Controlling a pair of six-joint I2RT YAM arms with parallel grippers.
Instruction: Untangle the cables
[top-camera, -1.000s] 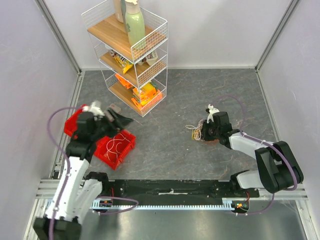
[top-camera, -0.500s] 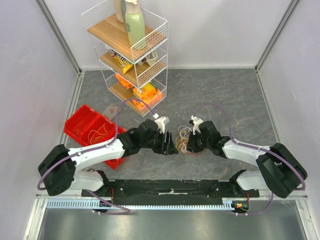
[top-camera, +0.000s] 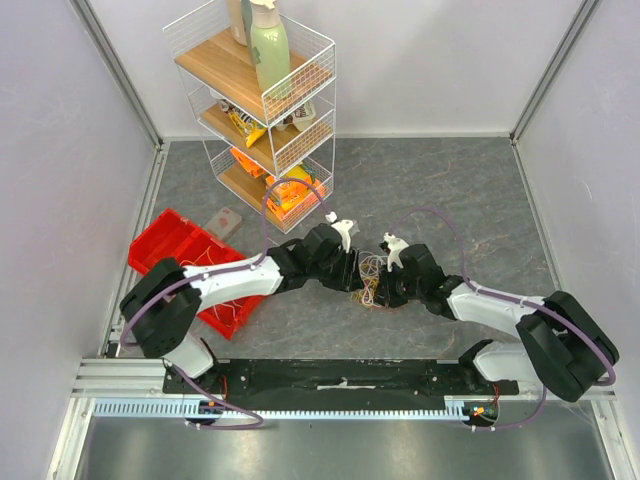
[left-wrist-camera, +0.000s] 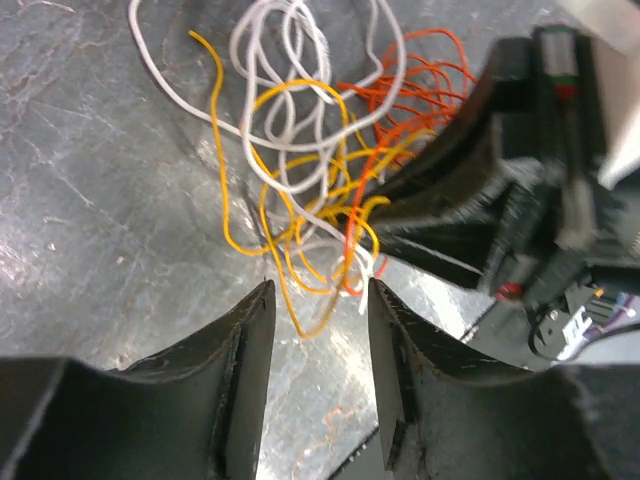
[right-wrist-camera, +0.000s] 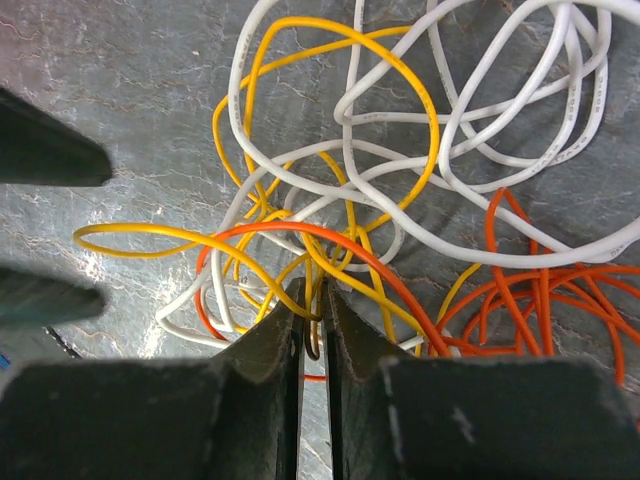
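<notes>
Grey stone-patterned table (top-camera: 450, 190), walled on three sides. Tall white wire rack (top-camera: 262, 110) with wooden shelves stands at the back left. Red plastic bin (top-camera: 160, 250) sits by the left wall, with a small flat grey block (top-camera: 222, 220) just behind it. Bare floor lies to the right and behind the arms.

The thin orange, yellow and white cables (top-camera: 372, 283) sit in one loose tangle mid-table, well apart from every wall and near the rack's foot. Both arms meet over them.

Left gripper (left-wrist-camera: 318, 300): fingers spread, a yellow loop lying in the gap, most of the tangle just ahead of the tips.

Right gripper (right-wrist-camera: 312, 300): fingers pressed almost together, pinching a strand at the tangle's near edge. White loops spread ahead, orange ones to its right.
</notes>
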